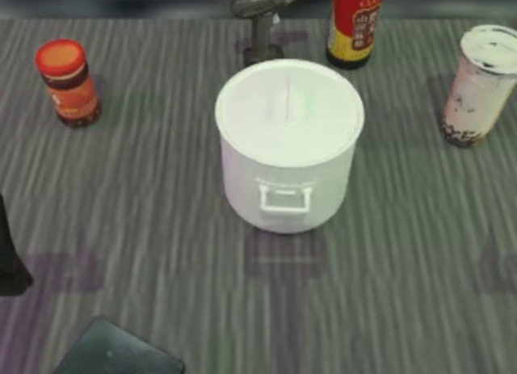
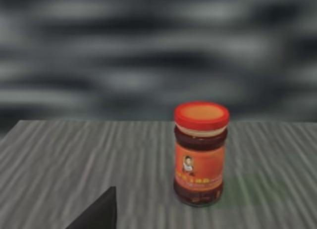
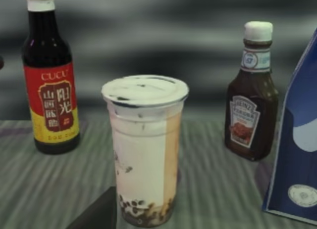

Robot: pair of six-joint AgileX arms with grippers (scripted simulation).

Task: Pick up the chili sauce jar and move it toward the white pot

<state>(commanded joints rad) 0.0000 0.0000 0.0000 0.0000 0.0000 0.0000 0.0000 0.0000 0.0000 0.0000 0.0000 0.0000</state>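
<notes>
The chili sauce jar, short with a red-orange lid and an orange label, stands upright at the table's far left. In the left wrist view the jar is ahead of my left gripper and apart from it. Only one dark finger shows there, off to the side with nothing against it. The white pot, lidded with its handle facing the near edge, sits in the middle. Part of my left arm shows at the left edge. My right gripper is out of the top view; one finger shows beside a cup.
A tall dark sauce bottle and a grey power tool stand behind the pot. A milk-tea cup is at the far right. A dark flat object lies near left. A ketchup bottle and blue carton show beyond the cup.
</notes>
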